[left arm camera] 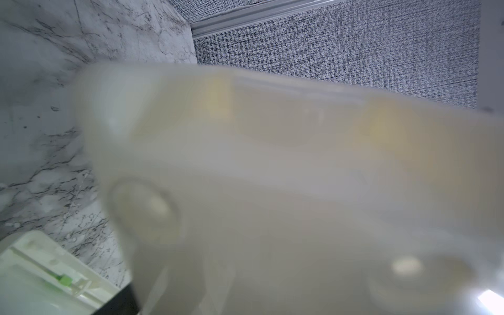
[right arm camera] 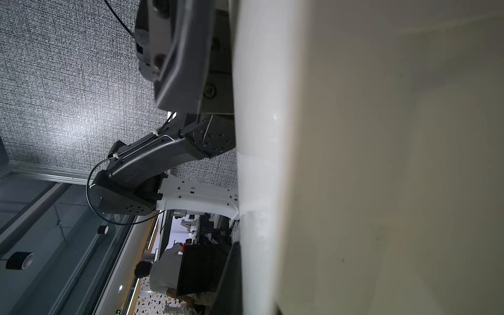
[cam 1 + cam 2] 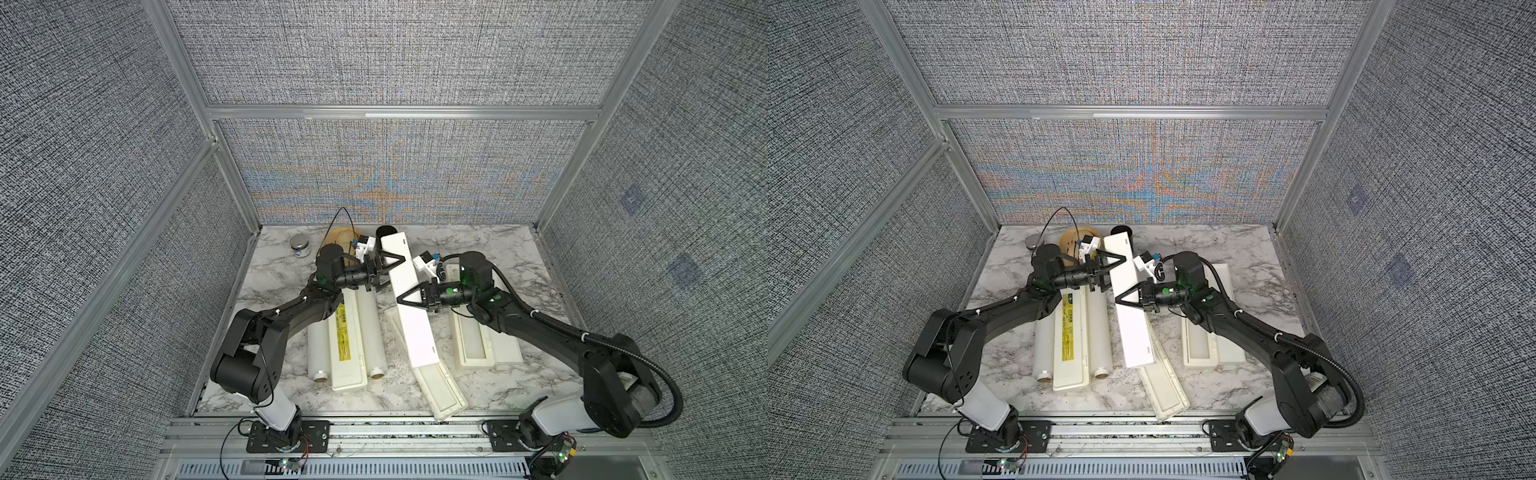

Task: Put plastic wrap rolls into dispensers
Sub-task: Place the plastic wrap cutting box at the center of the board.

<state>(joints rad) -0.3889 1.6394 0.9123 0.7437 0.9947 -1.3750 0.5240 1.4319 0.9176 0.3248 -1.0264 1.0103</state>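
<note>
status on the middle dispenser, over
Left gripper open at the raised lid of the middle dispenser; right gripper shut, tip against it. Two plastic wrap rolls on the table, unloaded. Nothing blocking.

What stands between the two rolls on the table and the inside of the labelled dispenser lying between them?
Its own lid: the labelled dispenser lies shut, label up. One roll and the other roll flank it. The left arm overhangs its far end.
</note>
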